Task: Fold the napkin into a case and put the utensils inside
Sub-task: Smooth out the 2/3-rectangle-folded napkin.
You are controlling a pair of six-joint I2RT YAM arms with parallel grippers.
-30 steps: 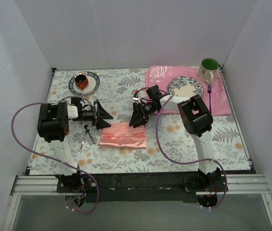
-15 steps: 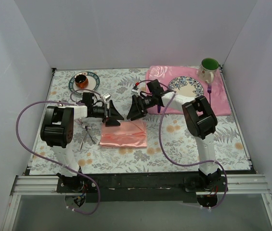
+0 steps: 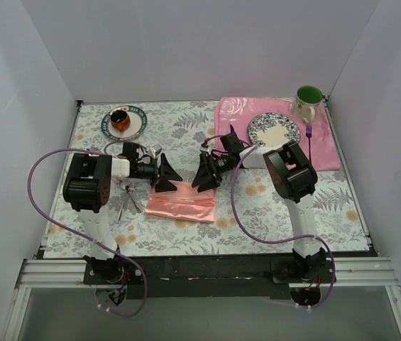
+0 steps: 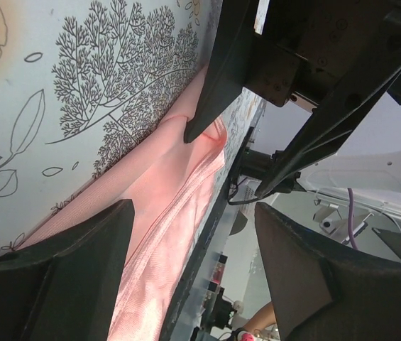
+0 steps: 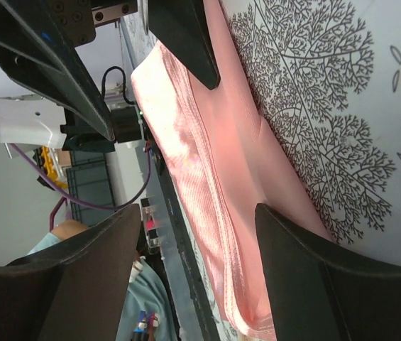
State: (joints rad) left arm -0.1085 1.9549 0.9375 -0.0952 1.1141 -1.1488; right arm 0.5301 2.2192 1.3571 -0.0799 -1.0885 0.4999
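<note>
The napkin [image 3: 181,202] lies folded into a salmon-pink oblong on the leaf-patterned cloth. My left gripper [image 3: 165,178] hangs open over its far left corner, and my right gripper [image 3: 204,175] hangs open over its far right corner. The two face each other. In the left wrist view the napkin [image 4: 163,213] runs between my open fingers [image 4: 65,273], with layered hems showing. The right wrist view shows the same cloth [image 5: 218,160] between that gripper's spread fingers [image 5: 321,273]. Neither gripper has hold of anything. The silver utensils [image 3: 128,201] lie left of the napkin.
A saucer with a brown cup [image 3: 123,122] stands at the back left. At the back right, a rose-patterned placemat [image 3: 328,153] carries a patterned plate [image 3: 274,128], a green-lined mug [image 3: 307,101] and a purple fork [image 3: 309,135]. White walls enclose the table.
My left gripper has swung right to the napkin's far left corner, its jaws narrowing a little. My right gripper lifted away and came back down at the far right corner.
</note>
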